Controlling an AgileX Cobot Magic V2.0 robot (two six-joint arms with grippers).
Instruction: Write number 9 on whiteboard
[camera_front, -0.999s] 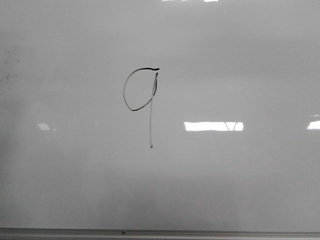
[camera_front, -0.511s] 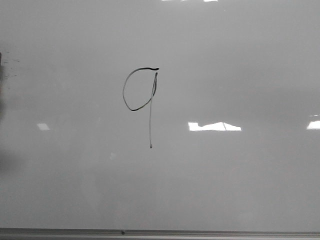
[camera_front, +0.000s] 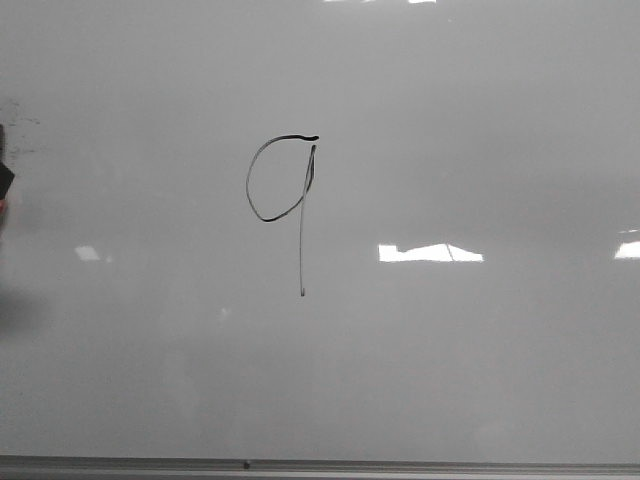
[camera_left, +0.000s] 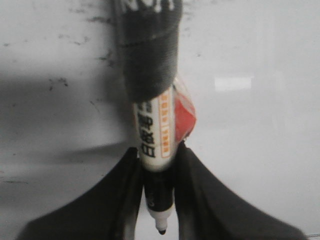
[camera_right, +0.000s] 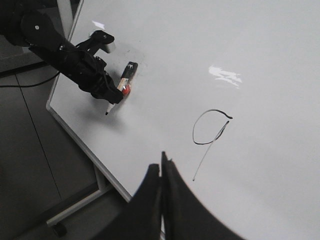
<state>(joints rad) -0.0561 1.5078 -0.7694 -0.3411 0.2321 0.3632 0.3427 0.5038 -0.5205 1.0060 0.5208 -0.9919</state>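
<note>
The number 9 (camera_front: 285, 200) is drawn in thin black line on the whiteboard (camera_front: 450, 360), an oval loop with a long straight tail. It also shows in the right wrist view (camera_right: 210, 132). My left gripper (camera_left: 159, 200) is shut on a white marker (camera_left: 156, 135) with a black tip and a red patch on its barrel. In the right wrist view this gripper (camera_right: 107, 97) holds the marker (camera_right: 120, 92) by the board's left part, far from the 9. A dark sliver (camera_front: 4, 180) at the left edge of the front view may be part of it. My right gripper (camera_right: 162, 167) is shut and empty, off the board's lower edge.
Faint dark specks (camera_front: 18, 130) mark the board's far left. A thin grey metal strip (camera_front: 320, 466) runs along the board's bottom edge. In the right wrist view the board stand's leg and wheel (camera_right: 60, 227) and dark floor (camera_right: 30, 165) lie beyond the board.
A dark sliver has come into the front view at the left edge. The bright reflection at the right changed shape. The 9 is unchanged.
</note>
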